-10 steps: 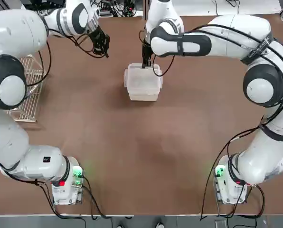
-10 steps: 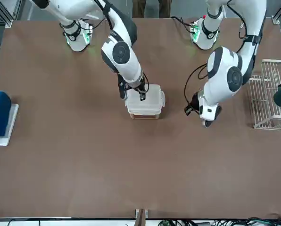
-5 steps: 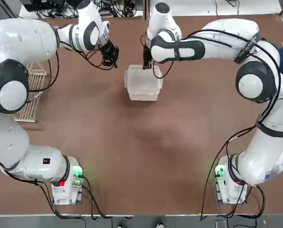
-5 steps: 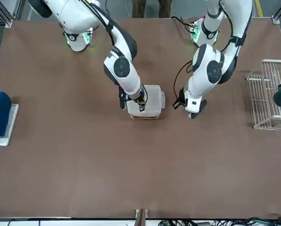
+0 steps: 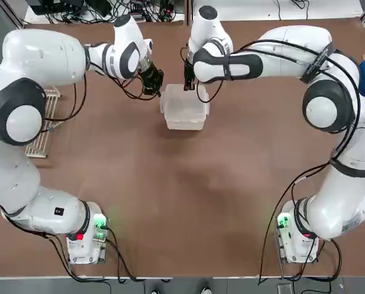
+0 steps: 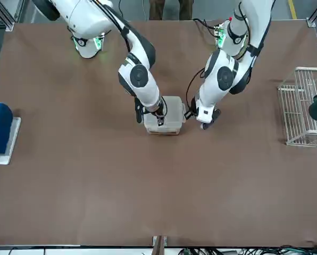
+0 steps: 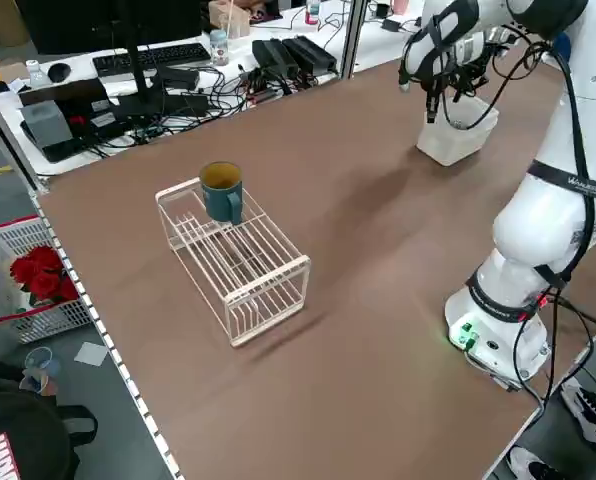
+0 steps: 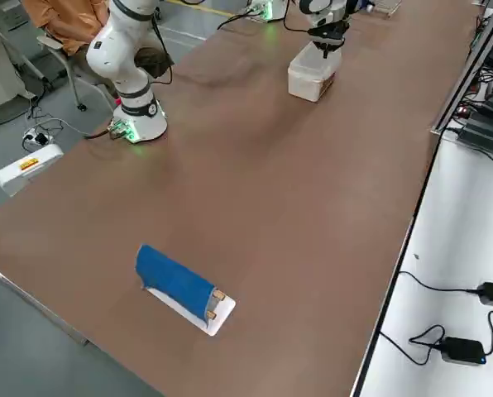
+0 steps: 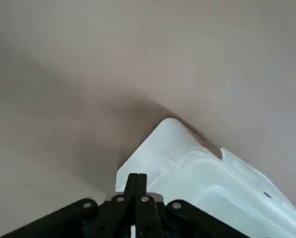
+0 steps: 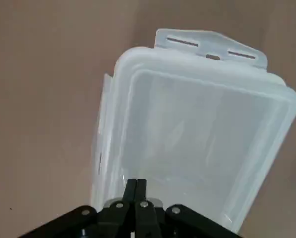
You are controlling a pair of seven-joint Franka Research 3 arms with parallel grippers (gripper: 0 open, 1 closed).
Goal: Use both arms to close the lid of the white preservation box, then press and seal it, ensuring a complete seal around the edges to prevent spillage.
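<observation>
Overhead, my arms hide my claws' tips; the wrist views show left claw (image 9: 137,174) and right claw (image 10: 136,180) clenched, both at the lidded white box (image 5: 184,110) on the table (image 5: 170,202). Contact, I cannot tell.

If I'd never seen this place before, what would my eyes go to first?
Probably the two big white robot arms, reaching over the brown table from its two sides, their shut grippers, left and right, close to a cloudy white lidded box. Next, perhaps, the bright blue roll lying on a white tray at the right arm's side, and the teal mug on the white wire rack at the left arm's side.
</observation>
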